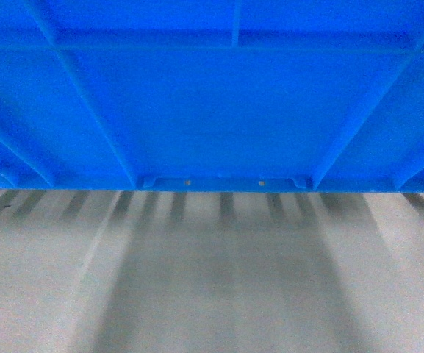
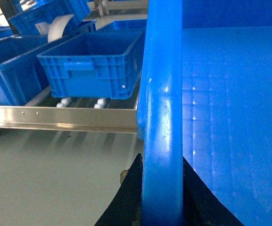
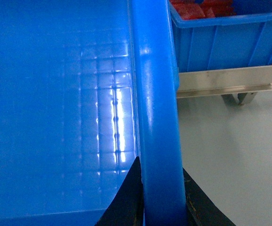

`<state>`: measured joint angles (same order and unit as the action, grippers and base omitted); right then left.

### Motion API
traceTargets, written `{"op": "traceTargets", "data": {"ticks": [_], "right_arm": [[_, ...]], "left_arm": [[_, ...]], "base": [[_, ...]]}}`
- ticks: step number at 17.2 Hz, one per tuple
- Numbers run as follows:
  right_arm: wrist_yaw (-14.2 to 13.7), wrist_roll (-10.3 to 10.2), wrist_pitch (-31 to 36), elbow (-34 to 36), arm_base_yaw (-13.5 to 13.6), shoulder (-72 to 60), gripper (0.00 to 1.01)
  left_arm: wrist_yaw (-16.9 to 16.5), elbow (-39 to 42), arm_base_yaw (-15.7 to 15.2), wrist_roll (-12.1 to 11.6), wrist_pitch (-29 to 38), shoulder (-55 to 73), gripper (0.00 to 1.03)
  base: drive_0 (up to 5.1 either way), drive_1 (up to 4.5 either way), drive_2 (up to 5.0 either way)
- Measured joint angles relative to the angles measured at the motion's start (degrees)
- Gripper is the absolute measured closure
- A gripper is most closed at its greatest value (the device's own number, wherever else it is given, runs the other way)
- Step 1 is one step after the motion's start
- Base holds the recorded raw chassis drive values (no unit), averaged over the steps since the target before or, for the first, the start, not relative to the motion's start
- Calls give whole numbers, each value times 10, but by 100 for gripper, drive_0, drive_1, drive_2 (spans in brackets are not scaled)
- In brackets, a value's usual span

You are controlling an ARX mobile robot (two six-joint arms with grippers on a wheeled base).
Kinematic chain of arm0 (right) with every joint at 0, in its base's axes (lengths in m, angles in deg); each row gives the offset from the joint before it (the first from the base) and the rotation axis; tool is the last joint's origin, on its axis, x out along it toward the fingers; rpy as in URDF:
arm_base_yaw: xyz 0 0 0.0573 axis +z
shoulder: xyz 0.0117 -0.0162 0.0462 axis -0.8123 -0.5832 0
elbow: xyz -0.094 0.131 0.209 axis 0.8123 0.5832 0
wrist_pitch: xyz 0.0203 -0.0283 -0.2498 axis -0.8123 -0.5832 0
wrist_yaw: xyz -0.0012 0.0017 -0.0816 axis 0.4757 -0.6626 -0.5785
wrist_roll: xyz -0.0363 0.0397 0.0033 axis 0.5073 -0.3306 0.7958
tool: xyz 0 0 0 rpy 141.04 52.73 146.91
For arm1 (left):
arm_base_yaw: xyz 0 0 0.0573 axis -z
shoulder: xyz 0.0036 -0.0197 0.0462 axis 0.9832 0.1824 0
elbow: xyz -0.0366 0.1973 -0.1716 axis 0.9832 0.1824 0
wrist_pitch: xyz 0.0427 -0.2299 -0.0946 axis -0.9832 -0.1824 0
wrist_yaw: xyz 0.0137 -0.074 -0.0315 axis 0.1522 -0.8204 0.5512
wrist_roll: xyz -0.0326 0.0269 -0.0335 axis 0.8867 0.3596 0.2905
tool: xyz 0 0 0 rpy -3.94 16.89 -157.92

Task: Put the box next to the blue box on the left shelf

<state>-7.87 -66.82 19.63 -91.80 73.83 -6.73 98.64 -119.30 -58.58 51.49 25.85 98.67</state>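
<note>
The box point(image 1: 212, 110), a large bright blue ribbed crate, fills the upper half of the head view and hangs above the grey floor. My left gripper point(image 2: 161, 160) is shut on its left rim point(image 2: 163, 94), with one black finger point(image 2: 126, 197) outside the wall and the other inside. On the opposite rim point(image 3: 157, 94) my right gripper point(image 3: 160, 163) is shut in the same way. The box's glossy inside point(image 3: 55, 94) holds nothing. Ahead on the left, the blue box point(image 2: 95, 66) sits on the left shelf point(image 2: 55, 117), a metal rail frame with white rollers.
More blue crates point(image 2: 8, 66) stand further left on that shelf, one with a white curved object point(image 2: 60, 26) behind it. On the right, a blue crate holding red items point(image 3: 225, 37) rests on another metal rail point(image 3: 225, 82). Grey floor point(image 1: 212, 279) lies below.
</note>
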Motion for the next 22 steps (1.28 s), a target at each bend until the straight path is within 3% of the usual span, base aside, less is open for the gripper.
{"op": "traceTargets", "data": {"ticks": [15,22], "right_arm": [[0,0,1,1,0,0,91],[-1,1,0,1,0,3,91]], "left_arm": [[0,2,0,0,1,0,91],[-1,2,0,2,1,0,91]], "base": [[10,10,10],[11,401,-379]]}}
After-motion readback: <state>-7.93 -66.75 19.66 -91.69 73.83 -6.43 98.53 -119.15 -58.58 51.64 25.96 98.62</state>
